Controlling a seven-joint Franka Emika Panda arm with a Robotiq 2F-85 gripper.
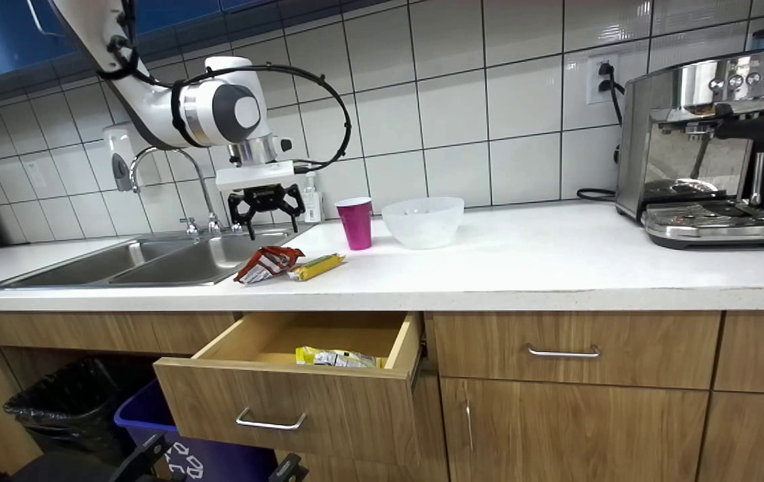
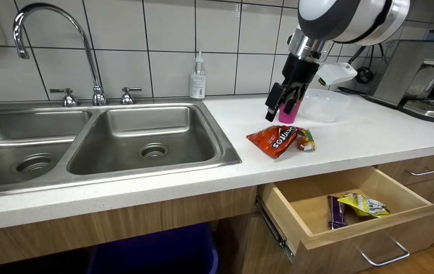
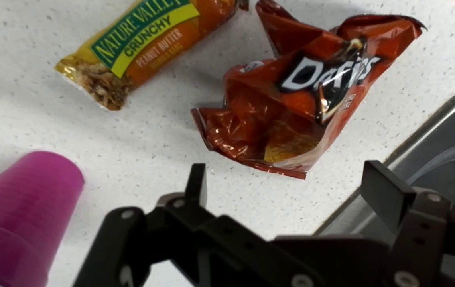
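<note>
Doritos bag (image 3: 299,99), red and crumpled, lies on a white countertop (image 1: 556,261), near the corner of a double steel sink (image 2: 167,131). Just beside it is a Nature Valley granola bar (image 3: 143,44) in a yellow, green and orange wrapper. The black gripper (image 1: 274,226) hangs above the countertop near the bag, apart from it, with its jaws spread wide. Behind the bag, a bright pink cup (image 1: 356,227) stands upright, with a translucent bowl (image 1: 423,226) just beside it. Below, a wooden drawer (image 1: 301,395) stands open; in an exterior view a yellow packet (image 2: 365,205) and a purple-wrapped bar (image 2: 336,213) lie together inside. Farther along the countertop stands a silver espresso machine (image 1: 690,161).
</note>
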